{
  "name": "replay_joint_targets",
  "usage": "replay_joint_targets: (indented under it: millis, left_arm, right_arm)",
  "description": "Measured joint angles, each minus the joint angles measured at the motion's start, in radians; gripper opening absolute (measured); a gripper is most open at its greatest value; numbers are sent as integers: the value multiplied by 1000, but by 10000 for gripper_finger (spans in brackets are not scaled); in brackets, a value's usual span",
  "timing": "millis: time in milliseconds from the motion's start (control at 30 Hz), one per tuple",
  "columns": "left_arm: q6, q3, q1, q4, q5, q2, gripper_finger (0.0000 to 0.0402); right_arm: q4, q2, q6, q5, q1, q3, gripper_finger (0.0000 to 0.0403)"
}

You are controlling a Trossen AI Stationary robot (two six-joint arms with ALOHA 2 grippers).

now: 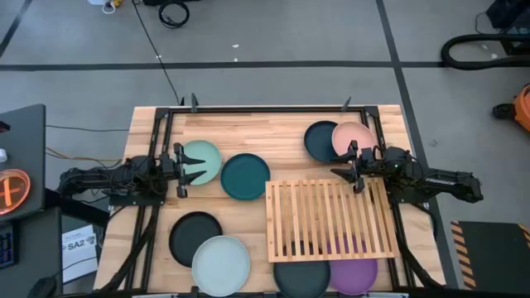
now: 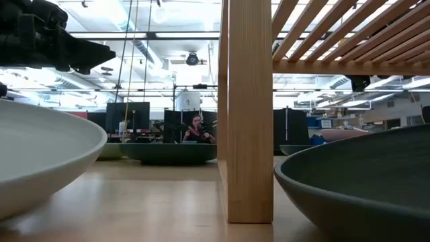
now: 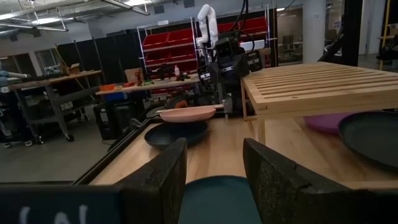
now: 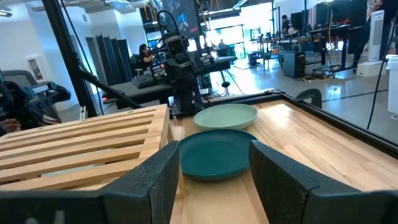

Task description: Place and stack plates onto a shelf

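My left gripper (image 1: 186,170) is open and hovers at the left rim of the mint plate (image 1: 203,161). The teal plate (image 1: 244,175) lies flat just right of it and shows between my left fingers (image 3: 217,199). My right gripper (image 1: 356,171) is open above the slatted shelf's (image 1: 329,217) far right corner, just near of the pink plate (image 1: 354,138). That plate rests partly on the navy plate (image 1: 319,141). In the right wrist view the teal plate (image 4: 214,152) and mint plate (image 4: 225,116) lie ahead of the open fingers.
A dark plate (image 1: 196,236) and a pale blue-grey plate (image 1: 221,265) lie at the near left. Another dark plate (image 1: 302,277) and a purple plate (image 1: 352,269) sit partly under the shelf's near edge. Black frame rails run along the table's sides.
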Motion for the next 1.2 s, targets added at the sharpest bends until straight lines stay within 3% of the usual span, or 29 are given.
replay_joint_targets:
  millis: [367,600,767,967,1200]
  left_arm:
    - [0,0,0,0,0,0,165]
    - [0,0,0,0,0,0,165]
    - [0,0,0,1,0,0,165]
    - [0,0,0,3,0,0,165]
    - [0,0,0,3,0,0,165]
  right_arm:
    - [17,0,-3,18,0,0,199]
    - [205,0,71,40,0,0,199]
    - [352,0,72,163,-2,20,199]
    - [222,70,58,294,-46,166,199]
    - [-91,325,115,486,-152,466,199]
